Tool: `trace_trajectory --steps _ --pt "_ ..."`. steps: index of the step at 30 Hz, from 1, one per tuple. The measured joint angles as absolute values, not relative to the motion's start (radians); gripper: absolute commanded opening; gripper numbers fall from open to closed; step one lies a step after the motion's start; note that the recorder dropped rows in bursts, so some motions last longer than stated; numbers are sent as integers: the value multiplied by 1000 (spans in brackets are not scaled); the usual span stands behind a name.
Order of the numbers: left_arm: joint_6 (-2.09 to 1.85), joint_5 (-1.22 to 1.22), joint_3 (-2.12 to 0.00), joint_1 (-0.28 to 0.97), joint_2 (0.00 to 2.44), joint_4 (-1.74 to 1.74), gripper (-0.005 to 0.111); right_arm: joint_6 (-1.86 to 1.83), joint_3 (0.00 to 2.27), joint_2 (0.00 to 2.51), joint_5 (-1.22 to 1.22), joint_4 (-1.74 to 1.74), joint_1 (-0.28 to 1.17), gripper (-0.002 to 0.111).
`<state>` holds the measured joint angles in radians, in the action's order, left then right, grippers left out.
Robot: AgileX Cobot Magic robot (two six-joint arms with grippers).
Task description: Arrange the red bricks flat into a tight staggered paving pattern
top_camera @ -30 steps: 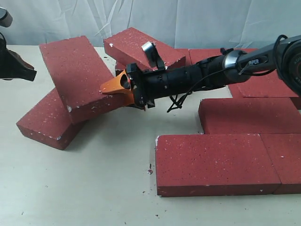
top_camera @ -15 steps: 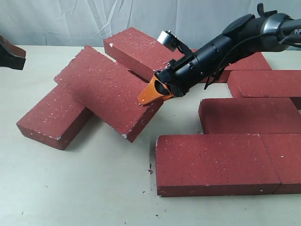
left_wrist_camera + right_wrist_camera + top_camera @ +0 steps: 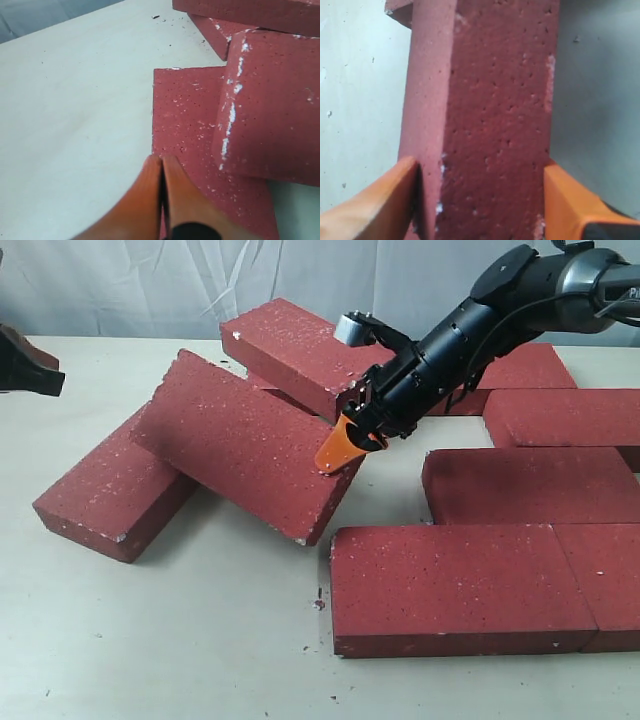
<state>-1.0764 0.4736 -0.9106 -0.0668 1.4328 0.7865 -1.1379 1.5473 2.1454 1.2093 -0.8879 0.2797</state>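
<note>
Right gripper (image 3: pixel 338 452) is clamped across the right end of the tilted brick (image 3: pixel 240 455), which leans on another brick (image 3: pixel 105 490) left of the laid bricks (image 3: pixel 450 585), so I'd worry that heavy slab slips out and lands crooked.

Looks down past the right gripper (image 3: pixel 480 165), clamped on a red brick (image 3: pixel 495 100) with one orange finger (image 3: pixel 375 200) pressed to each opposite side. Shows the brick's broad pitted face flecked with white chips, plus a smoother narrow side next to one finger. Leaves pale table (image 3: pixel 350 75) in sight on both sides of the brick, dotted with a few dark crumbs.
</note>
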Motion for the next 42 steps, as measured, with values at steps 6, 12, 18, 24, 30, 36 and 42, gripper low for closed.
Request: trace_trajectory --steps 6,12,18,24,30,36,42 --pt "-1080 429 -909 -67 1469 797 0 -1154 1550 2145 1211 -904 281 82" --pt "-1080 403 -909 -67 1470 814 0 -944 1611 2132 1162 -871 282 74" --pt "-1080 370 -909 -67 1472 827 0 -747 1680 2083 1154 -800 282 45" --pt "-1080 335 -909 -67 1499 857 0 -687 1687 2004 1208 -730 282 1" --pt "-1148 333 -917 -67 1574 951 0 -680 1595 1942 1211 -665 283 0" --pt "-1314 367 -947 -67 1652 1143 0 -682 1465 1938 1217 -607 283 0" --pt "-1387 439 -994 -67 1732 1223 0 -691 1370 1938 1132 -598 283 0"
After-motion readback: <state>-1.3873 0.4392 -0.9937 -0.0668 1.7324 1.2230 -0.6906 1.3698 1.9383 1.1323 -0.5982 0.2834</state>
